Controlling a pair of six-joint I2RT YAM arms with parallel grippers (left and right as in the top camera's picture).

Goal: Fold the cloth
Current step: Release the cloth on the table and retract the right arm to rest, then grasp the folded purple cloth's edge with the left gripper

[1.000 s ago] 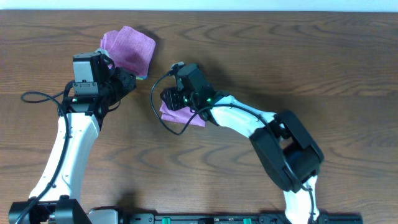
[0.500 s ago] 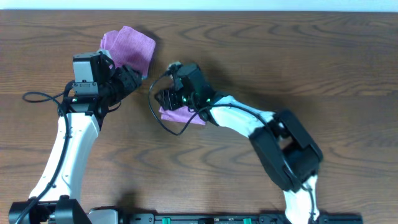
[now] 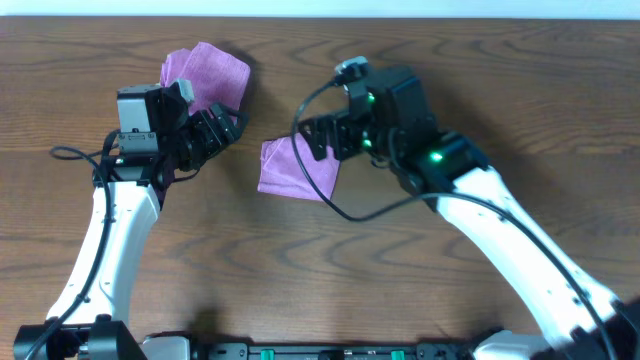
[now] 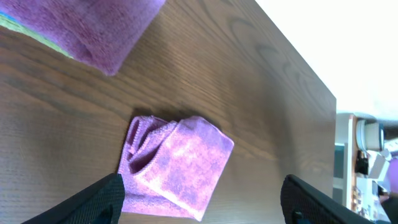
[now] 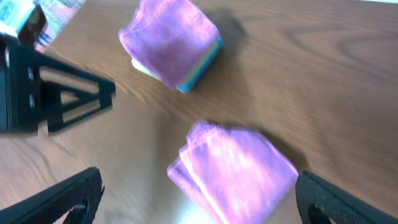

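Both my grippers are open, holding nothing. One folded purple cloth (image 3: 295, 168) lies flat on the table (image 3: 450, 60), just under the right gripper (image 3: 312, 140) and a little ahead of the left gripper (image 3: 228, 128). Beyond the left gripper sits one stack (image 3: 205, 78), purple on top.

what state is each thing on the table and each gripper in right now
small purple terry cloth: folded over, one edge rumpled, lying on the brown wooden table, held by neither gripper
stack of folded purple and green cloths: piled, resting on the table, untouched
left gripper: open, empty
right gripper: open, empty, raised clear of the small cloth
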